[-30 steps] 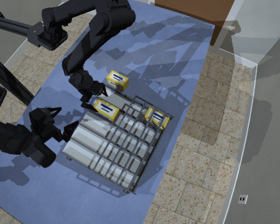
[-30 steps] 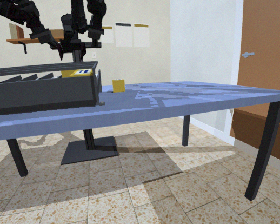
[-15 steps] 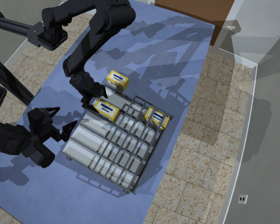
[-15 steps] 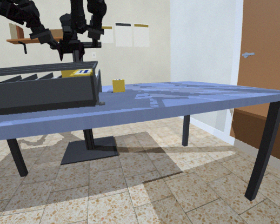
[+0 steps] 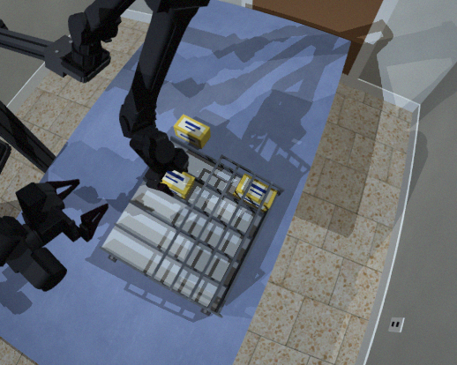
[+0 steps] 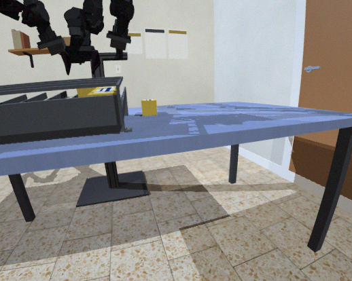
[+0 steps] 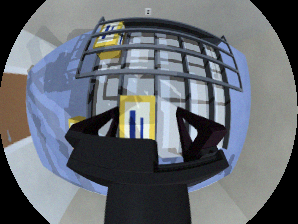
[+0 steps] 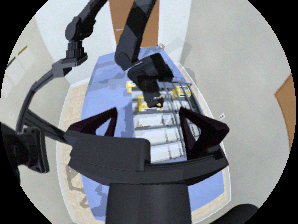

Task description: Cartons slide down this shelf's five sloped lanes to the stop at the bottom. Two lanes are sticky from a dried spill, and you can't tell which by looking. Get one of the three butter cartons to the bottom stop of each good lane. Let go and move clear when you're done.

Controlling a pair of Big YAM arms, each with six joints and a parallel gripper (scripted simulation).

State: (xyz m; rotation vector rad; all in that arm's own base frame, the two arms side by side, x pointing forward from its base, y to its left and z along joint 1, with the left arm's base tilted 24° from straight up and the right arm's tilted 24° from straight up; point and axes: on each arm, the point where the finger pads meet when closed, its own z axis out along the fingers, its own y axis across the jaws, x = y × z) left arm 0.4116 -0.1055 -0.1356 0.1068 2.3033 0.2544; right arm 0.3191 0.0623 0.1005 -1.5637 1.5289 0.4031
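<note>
One butter carton (image 5: 255,192) (image 7: 110,37) lies at the low end of the outermost lane, on the door side. A second carton (image 5: 177,182) (image 7: 137,104) lies label up near the high end of the lane beside it. A third carton (image 5: 191,130) (image 6: 149,107) is on the table beside the shelf (image 5: 131,243) (image 6: 56,115). My left gripper (image 7: 147,110) is open over the second carton; one finger is close to its side, the other stands farther off over the neighbouring lane. The far finger is hidden in the top view. My right gripper (image 5: 93,193) is open and empty, off the shelf's high end.
Dark bars (image 7: 165,75) cross above the lower half of the lanes, over the first carton. Thin dividers separate the lanes. The other three lanes hold no carton. The blue table (image 5: 86,309) extends around the shelf, with its edge just past the low end.
</note>
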